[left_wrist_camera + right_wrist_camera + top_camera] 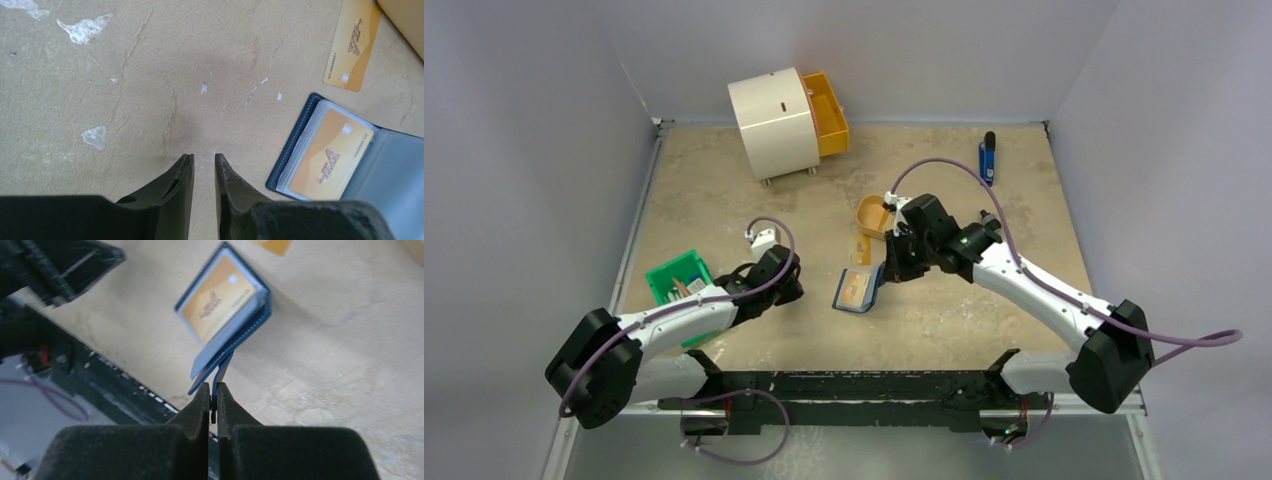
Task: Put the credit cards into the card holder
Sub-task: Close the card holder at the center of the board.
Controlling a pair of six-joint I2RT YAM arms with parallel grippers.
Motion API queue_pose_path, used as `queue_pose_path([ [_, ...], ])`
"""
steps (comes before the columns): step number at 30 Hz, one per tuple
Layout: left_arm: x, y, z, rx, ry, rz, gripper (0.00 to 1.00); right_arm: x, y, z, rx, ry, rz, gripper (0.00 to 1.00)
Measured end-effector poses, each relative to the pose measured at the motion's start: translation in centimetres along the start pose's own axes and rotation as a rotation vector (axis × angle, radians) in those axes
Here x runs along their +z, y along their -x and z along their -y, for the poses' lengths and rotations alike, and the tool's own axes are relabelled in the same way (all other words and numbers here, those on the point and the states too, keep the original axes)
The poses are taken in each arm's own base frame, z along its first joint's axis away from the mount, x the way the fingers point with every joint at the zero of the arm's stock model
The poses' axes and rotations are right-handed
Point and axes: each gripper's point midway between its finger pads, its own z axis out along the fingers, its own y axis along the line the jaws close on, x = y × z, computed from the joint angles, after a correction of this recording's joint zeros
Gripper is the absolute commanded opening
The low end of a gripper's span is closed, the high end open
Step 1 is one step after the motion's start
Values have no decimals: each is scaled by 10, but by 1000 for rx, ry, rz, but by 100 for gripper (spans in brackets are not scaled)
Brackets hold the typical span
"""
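The right gripper [213, 390] pinches shut on the thin cover flap of the card holder [225, 315], lifting that side of the navy wallet off the desk [150, 75] so that its clear pockets lie open. A first card [218, 301], yellow-orange, already sits in the front pocket. Just to the left of the card holder, the left gripper [204, 162] hovers low over bare desk, its jaws only a narrow slit apart and holding nothing. A loose card [352, 46] lies flat on the far side of the card holder, near it but apart, beside the orange tray [871, 215]. We judge the task partly done: with one card in and at least one out, the step in hand is moving the card holder's flap. The next move, as we read it, calls for the right gripper to bring the held flap over the card in the holder, while the left gripper stays where it is. We cannot tell whether the orange tray holds more cards.
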Motion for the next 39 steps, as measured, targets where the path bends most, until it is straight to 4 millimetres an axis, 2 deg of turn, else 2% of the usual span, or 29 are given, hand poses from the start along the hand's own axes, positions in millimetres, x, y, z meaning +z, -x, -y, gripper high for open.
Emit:
queue_pose_path([
  [4, 2, -8, -2, 3, -7, -24, 20, -6, -1, -25, -24, 113, -3, 0],
  [8, 5, -14, -2, 5, -15, -46, 20, 1, -2, -36, -36, 161, -17, 0],
  [16, 8, -24, -4, 7, -24, -73, 19, 61, -16, -28, 24, 118, -137, 0],
  [21, 9, -25, -5, 8, -24, -72, 17, 84, -14, -29, 73, 107, -157, 0],
  [30, 15, -25, 1, -7, -56, -58, 13, 94, 16, -51, 108, 172, -81, 0],
  [36, 18, -27, 10, -32, -98, -66, 12, 85, 31, -86, 86, 327, -29, 0],
  [39, 18, -28, 13, -40, -109, -73, 11, 84, 31, -93, 79, 365, -27, 0],
])
